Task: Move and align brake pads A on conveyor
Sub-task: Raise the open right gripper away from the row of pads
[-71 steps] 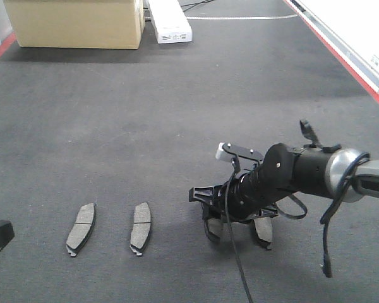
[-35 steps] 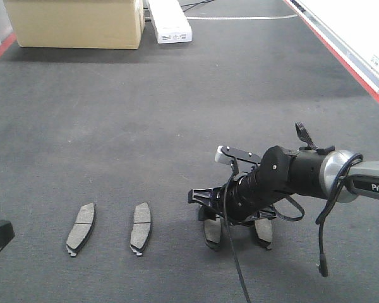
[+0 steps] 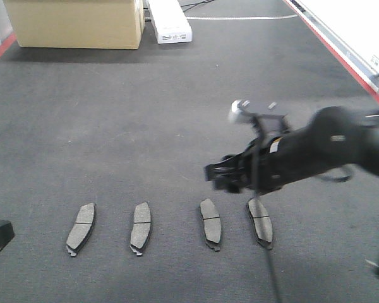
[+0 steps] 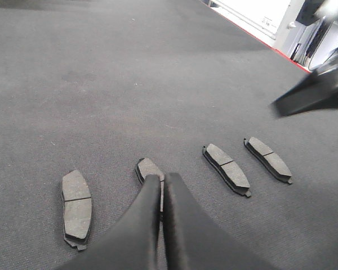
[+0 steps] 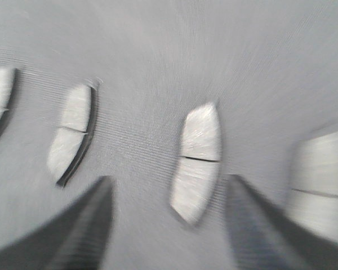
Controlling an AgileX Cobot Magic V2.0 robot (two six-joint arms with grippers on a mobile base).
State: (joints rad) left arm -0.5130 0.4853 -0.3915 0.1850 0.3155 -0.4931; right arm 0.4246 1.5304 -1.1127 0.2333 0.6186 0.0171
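Observation:
Four grey-brown brake pads lie in a row on the dark conveyor belt (image 3: 145,126): the first pad (image 3: 81,228), the second pad (image 3: 141,227), the third pad (image 3: 210,222) and the fourth pad (image 3: 259,221). My right gripper (image 3: 222,180) hovers above the third and fourth pads, blurred, open and empty. In the right wrist view its gripper (image 5: 168,179) is spread above a pad (image 5: 196,160) that lies free on the belt. My left gripper (image 4: 162,179) is shut and empty, low over the second pad (image 4: 148,169), which it partly hides.
A cardboard box (image 3: 76,22) and a white box (image 3: 169,25) stand at the belt's far end. A red edge strip (image 3: 341,57) runs along the right side. The right arm (image 4: 321,90) shows blurred in the left wrist view.
My right gripper has let go of the third pad and risen up and back from the belt. The third pad now lies in the row beside the fourth. The left gripper has not moved.

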